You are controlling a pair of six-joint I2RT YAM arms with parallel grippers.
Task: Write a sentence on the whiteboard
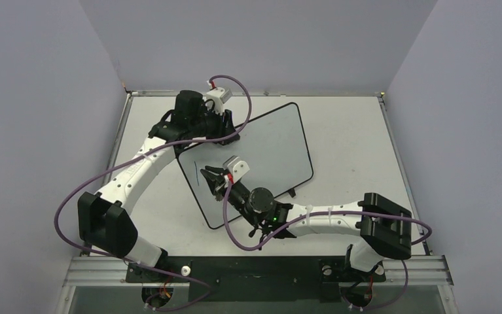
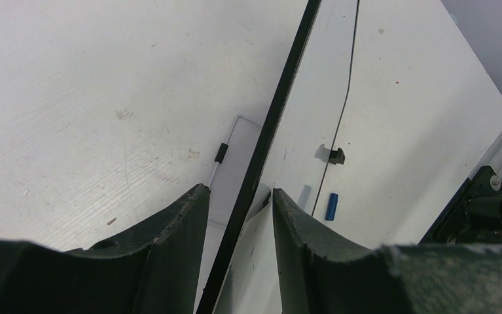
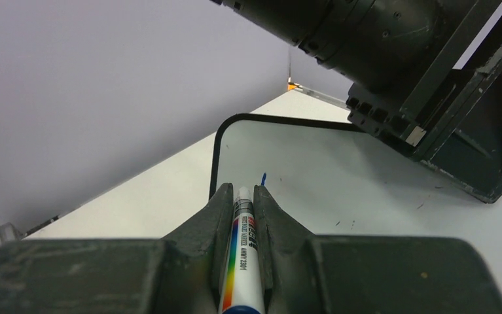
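Right tool [image 3: 243, 191] is clenched on a marker [image 3: 240, 255]. The marker's long axis points at the whiteboard [image 3: 326, 170] just ahead, its tip beside a short blue stroke [image 3: 263, 177] near the whiteboard's rounded corner. Left tool [image 2: 238, 193] clamps the whiteboard's far frame edge.

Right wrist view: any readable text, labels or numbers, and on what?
Red lettering on the marker label: too blurred to read.
Small black print beside it on the same label: too small to read.
On the whiteboard: no words, only a short blue stroke.
Nothing else in this view carries text.
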